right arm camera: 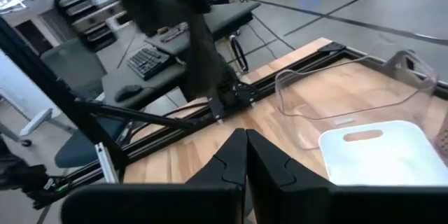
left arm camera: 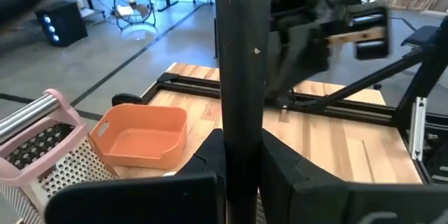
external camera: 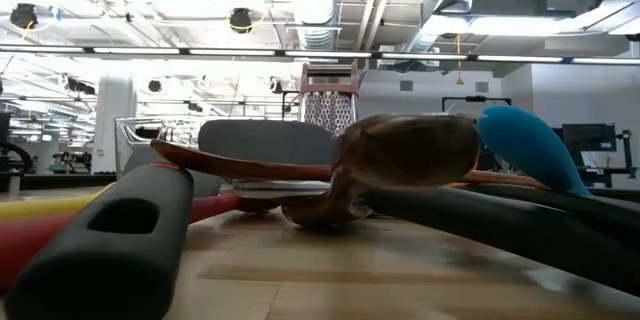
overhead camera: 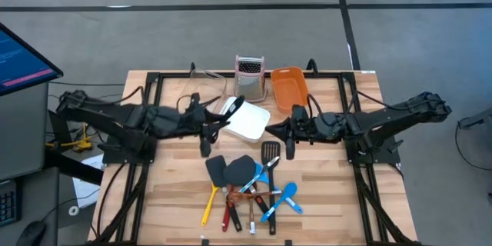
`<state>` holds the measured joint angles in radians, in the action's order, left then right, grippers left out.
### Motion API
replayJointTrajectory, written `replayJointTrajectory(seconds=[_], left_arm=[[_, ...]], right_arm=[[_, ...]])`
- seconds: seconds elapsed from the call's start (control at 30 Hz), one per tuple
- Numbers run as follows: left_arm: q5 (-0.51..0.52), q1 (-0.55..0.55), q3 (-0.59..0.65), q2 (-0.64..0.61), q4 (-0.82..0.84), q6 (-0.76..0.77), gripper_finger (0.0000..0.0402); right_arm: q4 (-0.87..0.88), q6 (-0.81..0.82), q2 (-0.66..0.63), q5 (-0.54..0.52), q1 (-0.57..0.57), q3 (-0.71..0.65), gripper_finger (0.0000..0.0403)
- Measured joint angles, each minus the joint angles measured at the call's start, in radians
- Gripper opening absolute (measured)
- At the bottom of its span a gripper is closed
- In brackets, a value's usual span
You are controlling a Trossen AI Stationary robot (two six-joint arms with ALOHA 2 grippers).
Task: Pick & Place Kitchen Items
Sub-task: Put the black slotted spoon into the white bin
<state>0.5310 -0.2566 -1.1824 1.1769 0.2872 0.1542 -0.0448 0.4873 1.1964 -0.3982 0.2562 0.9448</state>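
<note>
1. Black utensil handle (left arm camera: pixel 241 77) fills my left wrist view, standing straight up between the fingers. The left claw (overhead camera: pixel 209 128) is nearly closed and clamped on it, just left of the white tub (overhead camera: pixel 252 125).
2. I reckon the table (overhead camera: pixel 330 200) is laid out for sorting, with the white tub in the middle so either arm can reach it.
3. From above, the utensil's working end seems to hang over the tub's far-left corner. I can't make out its shape, but it looks lined up for a drop.
4. Right of the white tub, the right claw (right arm camera: pixel 245 155) waits with its fingers pressed together and nothing between them. I judge it parked to keep the lane free.
5. Behind the white tub sit the orange tub (overhead camera: pixel 290 88) and the grater (overhead camera: pixel 248 75), out of the way.
6. Remaining utensils (overhead camera: pixel 246 184) lie heaped in front of the white tub, overlapping, so each pick needs a clean handle.
</note>
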Motion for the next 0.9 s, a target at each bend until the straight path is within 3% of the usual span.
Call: replayJointTrajectory(seconds=[0.33, 0.47, 0.6, 0.9], left_arm=[[-0.234, 0.161, 0.0, 0.113, -0.011, -0.162, 0.0024], [-0.322, 0.213, 0.0, 0.191, -0.09, -0.259, 0.0024], [-0.366, 0.263, 0.0, 0.256, -0.186, -0.3, 0.0024], [-0.458, 0.369, 0.0, 0.358, -0.204, -0.313, 0.0024]], right_arm=[[0.041, -0.079, -0.118, -0.002, 0.022, -0.001, 0.0], [0.065, -0.079, -0.18, -0.003, 0.026, 0.0, 0.0], [0.138, -0.079, -0.245, -0.003, 0.04, 0.0, 0.0], [0.231, -0.079, -0.346, -0.003, 0.079, 0.0, 0.0]])
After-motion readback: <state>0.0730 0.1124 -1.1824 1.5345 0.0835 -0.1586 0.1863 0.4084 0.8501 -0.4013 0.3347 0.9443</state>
